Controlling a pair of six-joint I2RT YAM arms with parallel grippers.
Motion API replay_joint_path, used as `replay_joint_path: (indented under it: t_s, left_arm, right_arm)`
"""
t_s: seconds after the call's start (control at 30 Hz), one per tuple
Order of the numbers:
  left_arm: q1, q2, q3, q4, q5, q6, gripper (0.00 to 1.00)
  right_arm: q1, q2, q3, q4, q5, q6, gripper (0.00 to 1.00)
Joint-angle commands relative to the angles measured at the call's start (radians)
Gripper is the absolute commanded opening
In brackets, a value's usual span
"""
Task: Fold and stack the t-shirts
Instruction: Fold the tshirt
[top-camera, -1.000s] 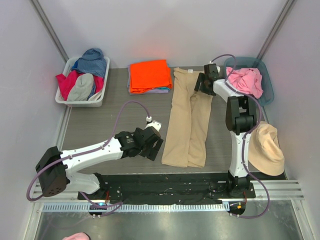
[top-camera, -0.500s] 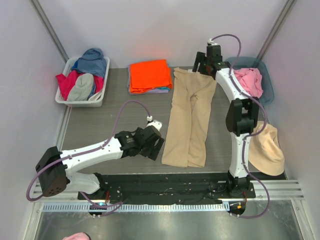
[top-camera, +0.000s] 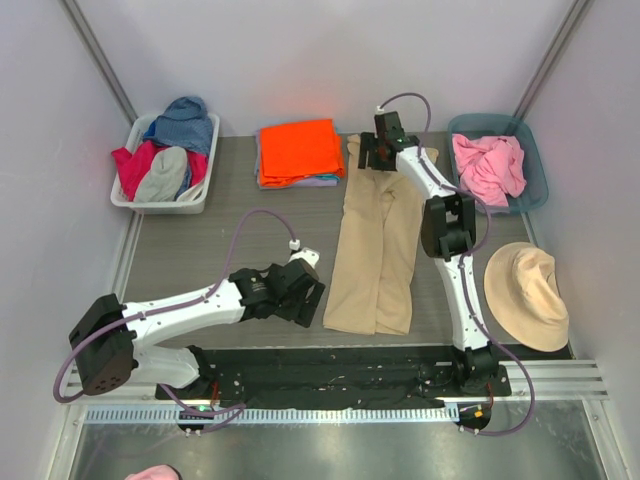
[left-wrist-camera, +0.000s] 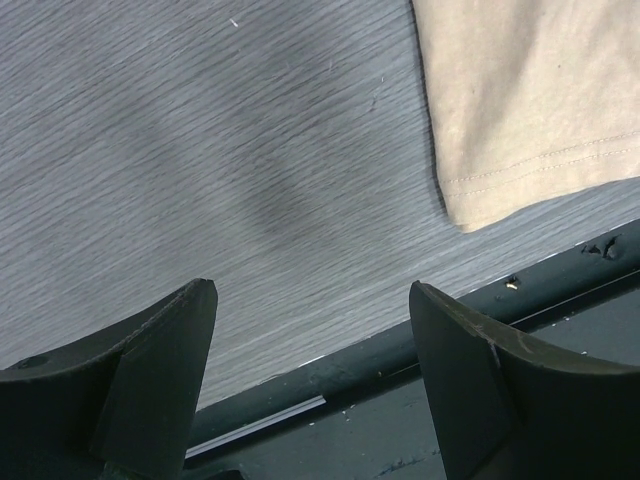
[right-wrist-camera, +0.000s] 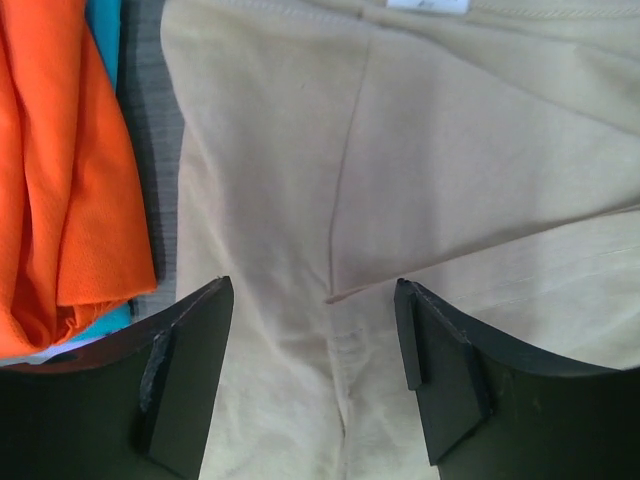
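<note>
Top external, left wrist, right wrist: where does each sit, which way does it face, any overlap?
Top external: above and behind the bases, looking down on the table; both arms whole, left gripper and right gripper.
Left wrist: on the left arm, facing down at bare table and the tan trousers' hem corner; own open fingers.
Right wrist: facing down at the tan trousers' far end beside the orange shirt; own open fingers.
Shared: all three see the tan trousers.

Grey wood-grain tabletop (top-camera: 200, 250) spreads beneath the left claw (top-camera: 308, 298). Pale walls (top-camera: 320, 60) rise far beyond it. A black rail (top-camera: 330, 365) and a brushed-steel ledge (top-camera: 330, 445) lie on its near side.
</note>
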Motion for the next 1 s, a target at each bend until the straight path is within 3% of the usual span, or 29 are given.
replay_joint_path:
  t_s: [0.0,0.23,0.53,0.6,0.63,0.7,0.97]
  left_arm:
    - [0.004,-0.01,0.002,0.047,0.006,-0.019,0.82]
    - [0.004,-0.012,-0.013,0.052,0.008,-0.019,0.82]
    - [0.004,-0.006,-0.01,0.056,0.014,-0.019,0.82]
    - [0.004,-0.006,-0.01,0.056,0.017,-0.019,0.82]
    - [0.004,-0.006,-0.01,0.056,0.017,-0.019,0.82]
    - [0.004,-0.007,-0.01,0.053,0.019,-0.019,0.82]
    - [0.004,-0.01,-0.01,0.052,0.023,-0.025,0.82]
  right_arm:
    - [0.017,-0.054,-0.05,0.053,0.03,-0.021,0.7]
    - [0.017,-0.064,-0.108,0.077,0.051,-0.027,0.48]
    - [0.016,-0.086,-0.141,0.093,0.079,-0.03,0.32]
    - [0.014,-0.092,-0.147,0.096,0.077,-0.03,0.36]
    - [0.013,-0.094,-0.145,0.096,0.079,-0.03,0.47]
    - [0.011,-0.1,-0.148,0.096,0.076,-0.026,0.53]
    - [0.004,-0.138,-0.182,0.126,0.076,-0.012,0.52]
